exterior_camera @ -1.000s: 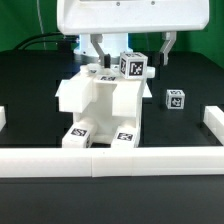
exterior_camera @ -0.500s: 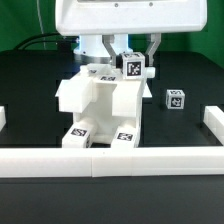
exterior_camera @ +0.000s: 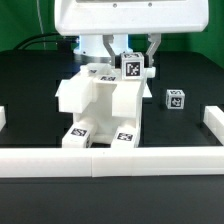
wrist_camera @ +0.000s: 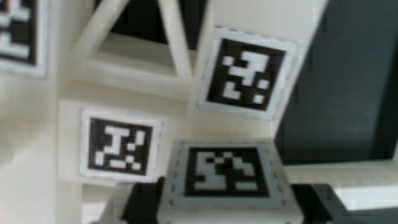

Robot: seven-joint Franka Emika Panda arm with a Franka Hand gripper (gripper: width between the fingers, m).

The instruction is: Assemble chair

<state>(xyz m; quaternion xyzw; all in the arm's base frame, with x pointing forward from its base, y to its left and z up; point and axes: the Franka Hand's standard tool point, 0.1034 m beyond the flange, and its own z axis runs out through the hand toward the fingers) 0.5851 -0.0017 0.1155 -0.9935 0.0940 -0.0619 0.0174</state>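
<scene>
Black table (exterior_camera: 30, 100), half-built chair (exterior_camera: 100, 100), jaws now narrowed from wide onto its topmost tagged block (exterior_camera: 133, 67).

The white housing (exterior_camera: 120, 15) is cut off by the exterior view's upper edge and covers the upper part of the fingers (exterior_camera: 152, 48). Their tips grip the tagged block (exterior_camera: 133, 67) on top of the chair (exterior_camera: 100, 105). The tag patterns there are too small to read. The wrist view is blurred throughout: the chair's panels (wrist_camera: 107, 60) run past every edge, and the fingers (wrist_camera: 329, 200) show only as dark smudges beside the tagged block (wrist_camera: 222, 172).
</scene>
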